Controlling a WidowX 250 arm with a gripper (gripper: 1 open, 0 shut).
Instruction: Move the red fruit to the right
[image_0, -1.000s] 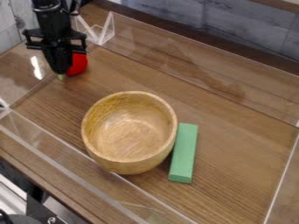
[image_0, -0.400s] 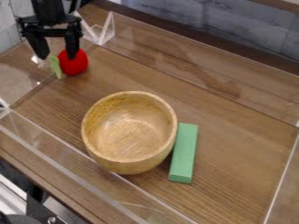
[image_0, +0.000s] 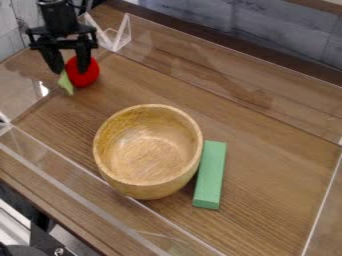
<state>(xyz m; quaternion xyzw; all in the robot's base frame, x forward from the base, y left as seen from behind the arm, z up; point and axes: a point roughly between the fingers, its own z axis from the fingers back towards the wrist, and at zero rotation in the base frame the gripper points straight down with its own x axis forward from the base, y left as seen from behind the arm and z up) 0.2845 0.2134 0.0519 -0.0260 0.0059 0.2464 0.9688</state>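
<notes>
Red fruit (image_0: 83, 73) lay on the wooden counter (image_0: 247, 60), beyond the wooden bowl (image_0: 148, 150) and to its left in the view, its green stem end toward the left. The pincer (image_0: 71, 62) was down around the fruit, its fingers apart; whether they gripped it, I cannot tell. The green block (image_0: 210, 175) lay just right of the bowl.

From here I see a brown wooden table (image_0: 267, 75). On it I have a round wooden bowl (image_0: 147, 150), with a green block (image_0: 210, 175) just beside it.
</notes>
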